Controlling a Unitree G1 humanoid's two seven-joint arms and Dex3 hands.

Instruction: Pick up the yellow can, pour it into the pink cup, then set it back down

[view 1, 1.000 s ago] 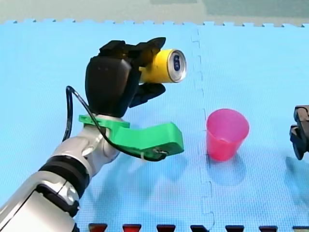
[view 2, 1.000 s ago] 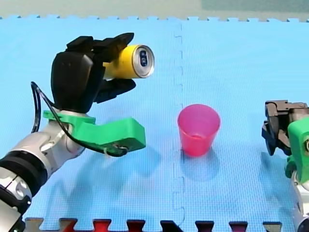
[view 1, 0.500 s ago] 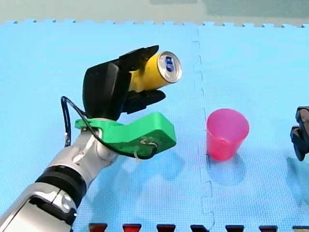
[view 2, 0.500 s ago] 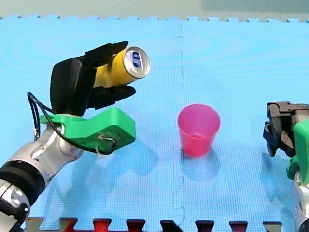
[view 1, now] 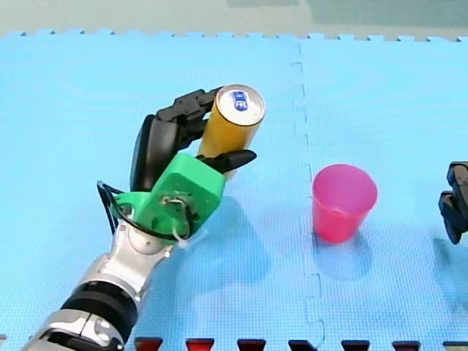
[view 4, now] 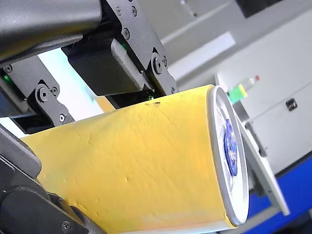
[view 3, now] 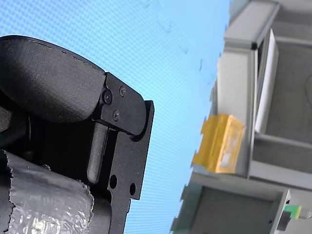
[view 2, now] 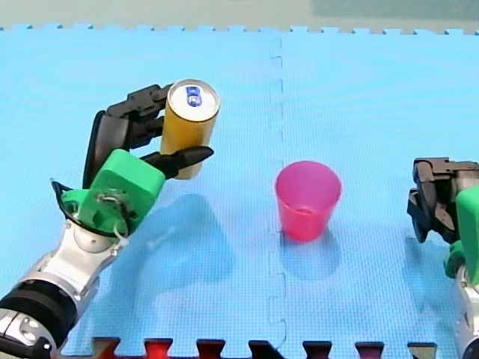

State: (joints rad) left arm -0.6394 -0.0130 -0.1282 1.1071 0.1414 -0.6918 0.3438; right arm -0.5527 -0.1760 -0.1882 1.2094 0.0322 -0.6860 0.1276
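The yellow can (view 1: 229,128) stands nearly upright above the blue mat, its silver top with a blue tab facing up. My left hand (view 1: 191,139) is shut on it, black fingers around its side; a green wrist mount sits just below. The second wrist view shows the same can (view 4: 141,170) held between the black fingers (view 4: 117,68). The pink cup (view 1: 342,202) stands upright on the mat to the right of the can, well apart from it. My right hand (view 2: 434,198) is at the right edge, beyond the cup, holding nothing, with its fingers curled.
A blue foam mat (view 1: 380,95) covers the whole surface, with a seam running front to back just left of the cup. In the first wrist view, grey shelving and a yellow box (view 3: 219,144) lie beyond the mat's edge.
My left hand has turned the can from lying sideways, with its top toward the cup, back to nearly upright, and has drawn back left and lower. The cup and right hand have stayed put.
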